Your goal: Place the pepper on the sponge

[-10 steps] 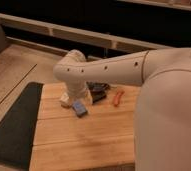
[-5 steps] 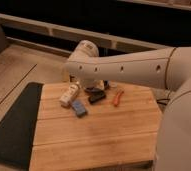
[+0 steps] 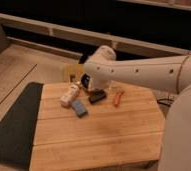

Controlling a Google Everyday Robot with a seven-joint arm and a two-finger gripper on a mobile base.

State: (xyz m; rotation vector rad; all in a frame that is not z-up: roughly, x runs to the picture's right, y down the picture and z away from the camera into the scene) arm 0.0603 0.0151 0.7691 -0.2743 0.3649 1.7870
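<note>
- pepper (image 3: 117, 98) lies flat on the wooden tabletop (image 3: 99, 142), toward the far edge, long axis running roughly away from the camera. Nothing grips it.
- sponge (image 3: 79, 107) also lies flat on the wood, nearer the camera and off to the side. Its top face is bare, so the pepper isn't on it.
- The two are well apart, and a small black block (image 3: 95, 96) sits between them, closer to the pepper.
- A white bottle (image 3: 70, 94) lies on its side just beside the sponge's far end.
- hand (image 3: 87, 82) hangs under the white wrist, above the black bowl behind the black block. It is behind the sponge and off to the sponge side of the pepper, not over it.
- Hand state: I can't tell if it's open or closed. It shows only as a dark patch under the wrist housing.
- The arm (image 3: 149, 72) comes in from the pepper side and passes above the back edge of the tabletop.
- My read of the step: the pepper isn't picked up as things lie, so I'm in the approach-and-grasp phase.
- The next move calls for shifting the hand sideways past the black block until it is centred over the pepper.
- It then has to line up across the pepper's thin width, come down low and close.
- Risk: the pepper is slim and curved and may roll or skid, and the black block is close enough to get clipped.
- The carry to the sponge needs height over that block.
</note>
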